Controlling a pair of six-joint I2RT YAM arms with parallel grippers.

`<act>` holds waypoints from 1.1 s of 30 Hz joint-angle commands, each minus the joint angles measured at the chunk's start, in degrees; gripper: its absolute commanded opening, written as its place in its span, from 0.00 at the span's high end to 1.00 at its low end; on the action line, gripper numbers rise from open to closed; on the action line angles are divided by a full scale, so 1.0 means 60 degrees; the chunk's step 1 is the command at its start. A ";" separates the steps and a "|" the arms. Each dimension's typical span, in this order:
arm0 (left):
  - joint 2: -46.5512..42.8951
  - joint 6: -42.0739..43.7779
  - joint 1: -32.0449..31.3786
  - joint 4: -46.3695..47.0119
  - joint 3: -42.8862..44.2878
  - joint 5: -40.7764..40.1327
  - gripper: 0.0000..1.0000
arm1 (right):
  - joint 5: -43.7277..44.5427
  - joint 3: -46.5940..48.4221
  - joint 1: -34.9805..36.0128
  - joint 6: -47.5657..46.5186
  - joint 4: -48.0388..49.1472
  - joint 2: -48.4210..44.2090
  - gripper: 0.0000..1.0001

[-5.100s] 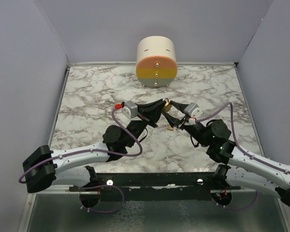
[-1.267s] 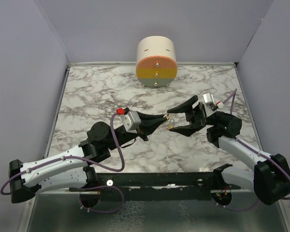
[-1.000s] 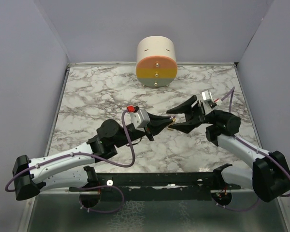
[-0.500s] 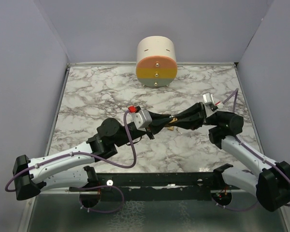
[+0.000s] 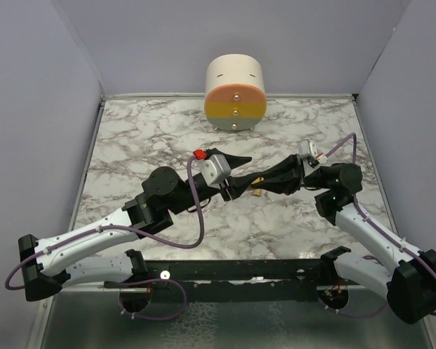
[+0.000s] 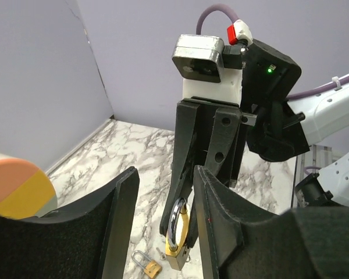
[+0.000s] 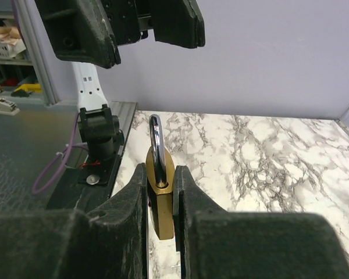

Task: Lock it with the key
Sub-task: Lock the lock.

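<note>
Over the middle of the marble surface (image 5: 145, 138), the left tool (image 5: 240, 176) is released, its jaws apart and empty. Facing it, the right tool (image 7: 161, 174) is clenched on the brass padlock (image 7: 160, 200), shackle upright. A small key (image 6: 145, 264) lies on the surface below. A striped cylinder (image 5: 235, 93) sits at the far wall.

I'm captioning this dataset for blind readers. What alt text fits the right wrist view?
A brass padlock stands clamped between the two black fingers of the right gripper, its steel shackle pointing up. Above it, the left gripper faces the camera with fingers apart; marble table below, lilac wall behind.
</note>
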 commanded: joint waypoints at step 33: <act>0.0247 0.1125 0.0196 -0.2438 0.0363 0.0757 0.99 | 0.0495 0.0899 0.0731 -0.1633 -0.2168 -0.0480 0.98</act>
